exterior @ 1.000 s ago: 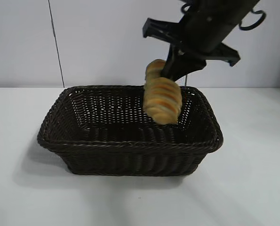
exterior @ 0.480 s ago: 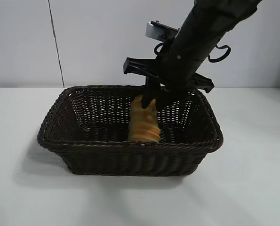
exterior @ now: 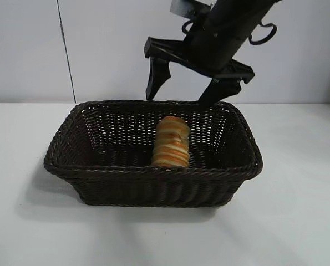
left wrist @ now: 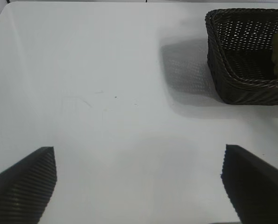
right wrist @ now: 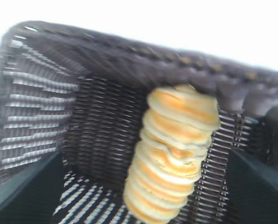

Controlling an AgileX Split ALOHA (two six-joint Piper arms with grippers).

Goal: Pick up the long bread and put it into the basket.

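Observation:
The long bread, golden yellow with orange-brown stripes, lies inside the dark woven basket, right of its middle, one end near the front wall. It also shows in the right wrist view, between my fingers but free of them. My right gripper is open and empty above the basket's back rim. My left gripper is open over bare table, well to the side of the basket; it does not show in the exterior view.
The basket stands on a white table with a pale wall behind. A thin dark cable runs down the wall at the back left.
My right gripper lowered the bread into the basket, opened and let it go, then rose above the rim. The bread now rests in the basket.

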